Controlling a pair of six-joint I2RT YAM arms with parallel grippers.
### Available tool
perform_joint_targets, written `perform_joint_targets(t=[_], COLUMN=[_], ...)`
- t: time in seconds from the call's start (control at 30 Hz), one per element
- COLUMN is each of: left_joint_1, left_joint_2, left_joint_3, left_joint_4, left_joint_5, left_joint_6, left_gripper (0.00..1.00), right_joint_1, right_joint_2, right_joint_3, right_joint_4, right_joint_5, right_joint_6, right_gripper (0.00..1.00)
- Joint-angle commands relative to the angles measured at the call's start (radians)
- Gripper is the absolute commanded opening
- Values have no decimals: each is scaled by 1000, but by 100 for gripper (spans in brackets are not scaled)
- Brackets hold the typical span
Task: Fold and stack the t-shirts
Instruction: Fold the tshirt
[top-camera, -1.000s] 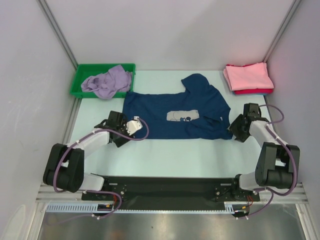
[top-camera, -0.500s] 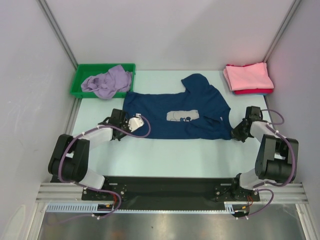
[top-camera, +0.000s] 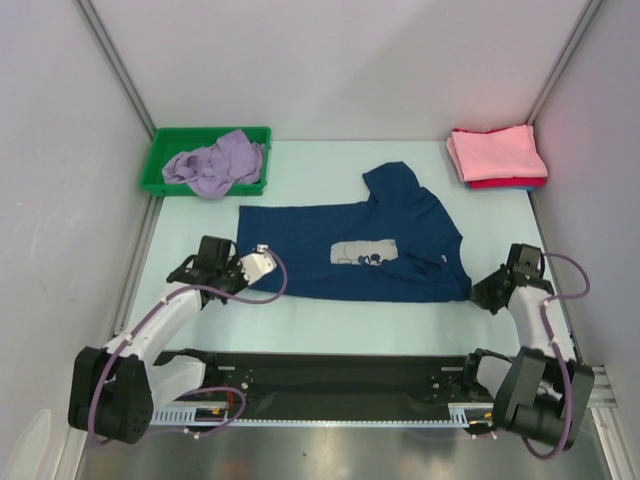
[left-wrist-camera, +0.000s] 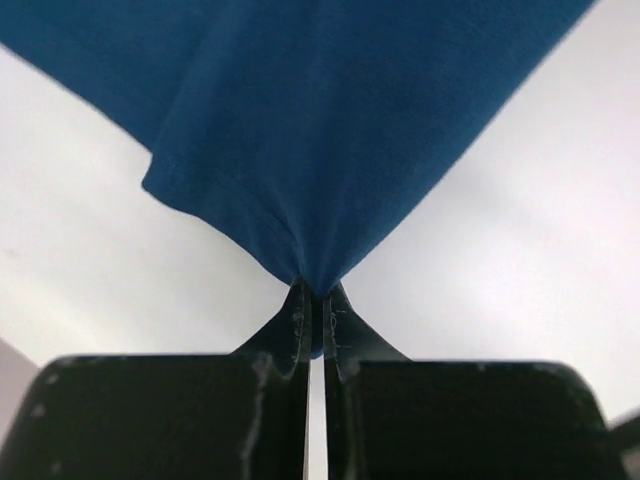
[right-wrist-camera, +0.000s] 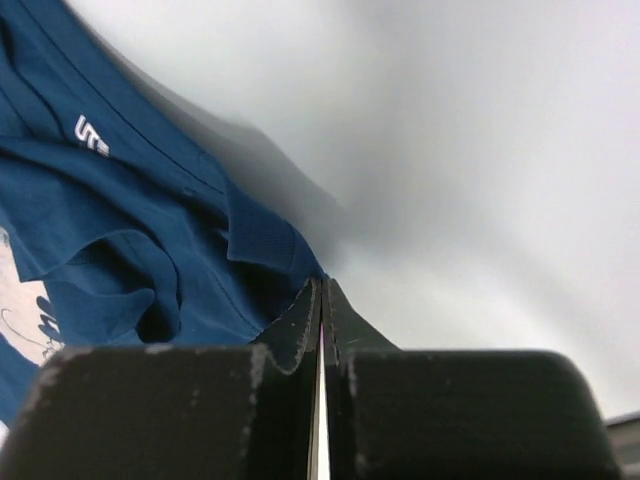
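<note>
The pale table (top-camera: 330, 325) carries the navy t-shirt (top-camera: 300, 240), spread flat across its middle with the grey print (top-camera: 365, 252) facing up. The green bin (top-camera: 210, 131) sits at the far left corner and holds the crumpled lavender t-shirt (top-camera: 215, 162). The pink and red folded t-shirts (top-camera: 495, 155) are stacked at the far right. The left gripper (left-wrist-camera: 317, 305) is pinched tight on the navy t-shirt's near left corner. The right gripper (right-wrist-camera: 322, 300) is clamped on its near right hem.
</note>
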Motion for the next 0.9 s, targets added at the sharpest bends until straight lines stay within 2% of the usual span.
perform_joint_targets(t=[0.0,0.07,0.1,0.17,0.2,0.27,0.3,0.37,0.4,0.47,0.5,0.53,0.57,0.63,0.73,0.87], left_joint_1=[9,9,9,9,9,9,9,9,11,9,9,11,11,15,25,26], left_joint_2=[-56,-82,-87,-81,-75,-61,-61,-59,-58,-55,-46,-39,-32,-10,8,-13], left_joint_3=[-51,-75,-81,-83,-77,-40,-25,29,47,98,112,122,136,142,141,135], left_joint_4=[-179,-196,-193,-173,-175,-176,-179,-192,-198,-208,-207,-201,-184,-160,-115,-123], left_joint_5=[55,47,44,29,23,1,-4,-1,13,39,59,64,61,36,-7,7], left_joint_6=[58,69,69,63,56,46,37,30,16,-21,-36,-56,-76,-130,-174,-184], left_gripper=[0,0,4,30,48,61,73,79,88,90,100,100,100,100,100,100], right_joint_1=[-8,-9,-9,-9,-9,-9,-6,9,24,127,177,305,371,493,541,574], right_joint_2=[-127,-181,-231,-267,-285,-288,-276,-261,-252,-203,-178,-120,-92,-40,35,136], right_joint_3=[-50,-50,-50,-33,-21,28,48,103,114,138,163,172,181,186,160,157], right_joint_4=[-93,-118,-129,-132,-130,-129,-136,-136,-126,-129,-139,-148,-164,-161,-94,-37], right_joint_5=[29,103,130,190,195,165,148,75,39,-9,-3,12,55,74,42,54], right_joint_6=[119,168,194,200,187,150,107,52,23,-25,-28,-28,-13,10,48,56], right_gripper=[0,2,11,32,38,42,42,42,42,42,43,46,52,55,60,59])
